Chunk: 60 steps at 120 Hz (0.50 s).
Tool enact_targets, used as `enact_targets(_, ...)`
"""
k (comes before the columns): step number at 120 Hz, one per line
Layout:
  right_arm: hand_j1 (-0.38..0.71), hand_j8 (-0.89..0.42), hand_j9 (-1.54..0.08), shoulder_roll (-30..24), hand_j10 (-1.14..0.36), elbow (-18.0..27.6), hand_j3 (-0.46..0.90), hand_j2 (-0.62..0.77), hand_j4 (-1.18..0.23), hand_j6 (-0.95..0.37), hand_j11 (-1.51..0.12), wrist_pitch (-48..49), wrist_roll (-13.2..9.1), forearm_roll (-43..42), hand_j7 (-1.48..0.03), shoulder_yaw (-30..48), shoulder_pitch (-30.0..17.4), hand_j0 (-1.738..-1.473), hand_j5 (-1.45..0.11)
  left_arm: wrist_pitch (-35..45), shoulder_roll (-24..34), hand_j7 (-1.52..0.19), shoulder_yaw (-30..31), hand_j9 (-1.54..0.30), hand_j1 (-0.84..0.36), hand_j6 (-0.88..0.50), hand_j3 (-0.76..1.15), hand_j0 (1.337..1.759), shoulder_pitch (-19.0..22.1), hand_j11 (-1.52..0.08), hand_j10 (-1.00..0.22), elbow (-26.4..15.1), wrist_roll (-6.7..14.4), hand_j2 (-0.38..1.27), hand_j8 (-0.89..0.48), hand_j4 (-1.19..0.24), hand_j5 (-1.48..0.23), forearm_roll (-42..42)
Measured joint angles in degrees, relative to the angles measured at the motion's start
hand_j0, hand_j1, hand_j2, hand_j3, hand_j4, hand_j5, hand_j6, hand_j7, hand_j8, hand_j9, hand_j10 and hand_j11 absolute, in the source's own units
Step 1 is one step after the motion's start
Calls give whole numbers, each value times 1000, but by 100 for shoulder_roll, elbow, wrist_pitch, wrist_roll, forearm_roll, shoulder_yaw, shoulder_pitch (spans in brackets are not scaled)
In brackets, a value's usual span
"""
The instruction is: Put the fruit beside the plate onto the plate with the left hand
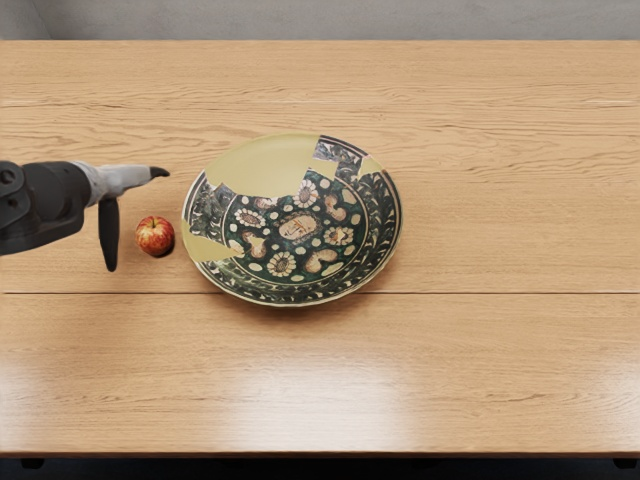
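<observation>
Since the apple (155, 236) is found on the desk (450, 370) just beside the plate (395, 215), off its left rim and seemingly not touching it, nothing can be counted as done yet tbh. The left hand (112, 195) is seen at the left edge, close to the fruit but not in contact. Its fingers are spread, one pointed right above the apple and one hung down just left of it, and nothing is held. The right hand isn't shown at all.

Handling-wise, the apple is judged to be small, light and stiff, so it can be squeezed a bit without being dented. The skin looks smooth and glossy though, so slipping is to be expected if it's pinched by the tips only. Being round, it'll probably get rolled away if it's nudged from one side.

Best bet: it should be taken around its widest part from above, thumb on one flank and fingers on the opposite one. The plate is wide and shallow, so only a short lift over the rim is needed. The fruit should be set down gently toward the patterned centre so it isn't sent rolling off.
</observation>
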Motion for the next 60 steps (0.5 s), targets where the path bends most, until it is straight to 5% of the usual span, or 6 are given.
enact_targets(60, -333, -13, -17, 0, -13, -6, 0, -3, -13, -13, -17, 0, 0, 0, -17, -4, 0, -1658, -17, 355, -76, -26, 82, -26, 328, -26, 0, 1658, 8, -25, -24, 58, 0, 6, -26, -25, -26, -438)
